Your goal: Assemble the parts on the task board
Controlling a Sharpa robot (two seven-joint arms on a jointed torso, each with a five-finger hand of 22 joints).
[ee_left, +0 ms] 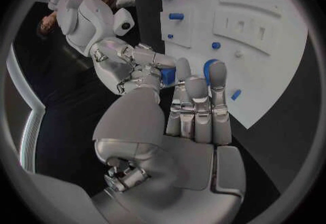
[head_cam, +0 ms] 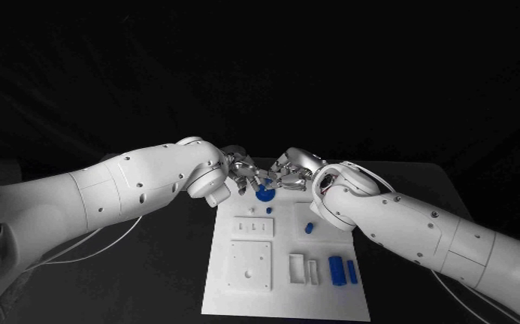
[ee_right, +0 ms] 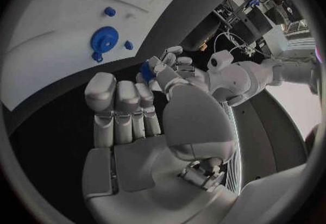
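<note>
**Hands meeting over the far end of the board, most parts waiting**

A small blue part is sitting between the two hands, just off the board's far edge. In the left wrist view it is lying against the right hand's fingers, and in the right wrist view a blue piece is showing at the left hand's fingers. Which hand is actually holding it I cannot tell; it looks like a handover.

The blue disc is lying at the far end of the board, just beside the hands. A small blue peg is standing mid-board, and two blue bars are lying side by side near the right edge, well apart from the hands.

The left hand and right hand are nearly touching above the desk.

Judging by the loose pieces, the assembly is at an early stage, with several parts apparently left to place.
</note>
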